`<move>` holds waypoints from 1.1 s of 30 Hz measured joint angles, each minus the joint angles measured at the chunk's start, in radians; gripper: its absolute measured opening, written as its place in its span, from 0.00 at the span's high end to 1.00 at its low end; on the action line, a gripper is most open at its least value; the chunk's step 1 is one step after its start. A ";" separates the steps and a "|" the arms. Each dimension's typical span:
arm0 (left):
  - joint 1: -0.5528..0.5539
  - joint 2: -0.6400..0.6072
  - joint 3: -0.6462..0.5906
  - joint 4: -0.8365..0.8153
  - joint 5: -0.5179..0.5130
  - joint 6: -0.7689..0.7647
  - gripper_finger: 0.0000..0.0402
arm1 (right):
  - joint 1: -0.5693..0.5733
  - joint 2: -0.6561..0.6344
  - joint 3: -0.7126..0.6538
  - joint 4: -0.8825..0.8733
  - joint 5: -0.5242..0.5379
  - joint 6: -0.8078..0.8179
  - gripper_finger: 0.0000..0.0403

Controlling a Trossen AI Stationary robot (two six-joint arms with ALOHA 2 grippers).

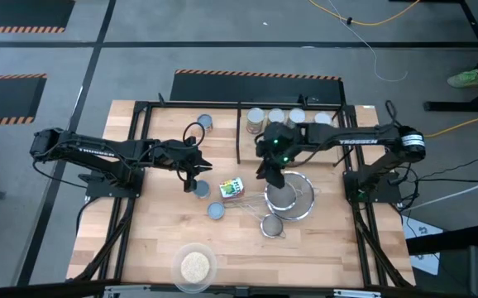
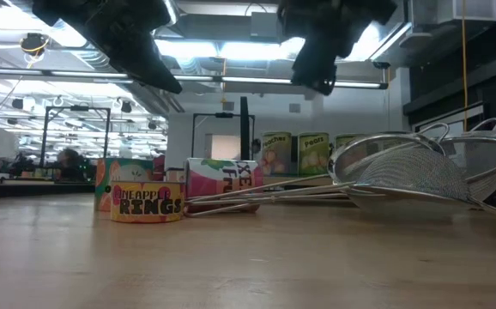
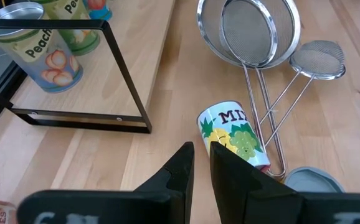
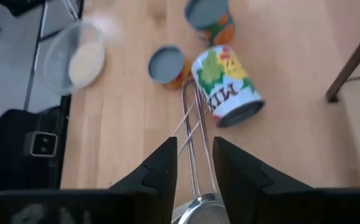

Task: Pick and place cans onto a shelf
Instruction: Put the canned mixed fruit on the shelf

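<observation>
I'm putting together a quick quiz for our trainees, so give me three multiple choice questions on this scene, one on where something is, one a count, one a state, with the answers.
1. Where is the clear dish of grains?
A. On a rack
B. Inside a sieve
C. On the bare tabletop, near its edge

2. How many wire strainers lie on the table?
A. One
B. Three
C. Four

3. How does the mixed-fruit can sit?
A. Lying on its side
B. Standing upright
C. Lifted off the table by an arm

Answers:
1. C: the high view shows it alone on the wood by the edge.
2. B: there are two large strainers nested together and a small strainer.
3. A: both wrist views show its label along the wood and its round end facing sideways.
</observation>
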 joint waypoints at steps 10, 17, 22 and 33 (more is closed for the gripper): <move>0.000 0.000 0.000 0.000 0.000 0.000 0.89 | 0.056 0.146 0.001 0.084 0.051 -0.013 0.73; 0.000 0.000 0.000 0.000 0.000 0.000 0.89 | 0.045 0.206 -0.025 0.132 0.004 -0.095 0.73; 0.000 0.000 0.000 0.000 0.000 0.000 0.89 | 0.005 0.207 -0.137 0.324 -0.108 -0.042 0.73; 0.000 0.000 0.000 0.000 0.000 0.000 0.89 | -0.005 0.209 -0.280 0.582 -0.111 -0.008 0.73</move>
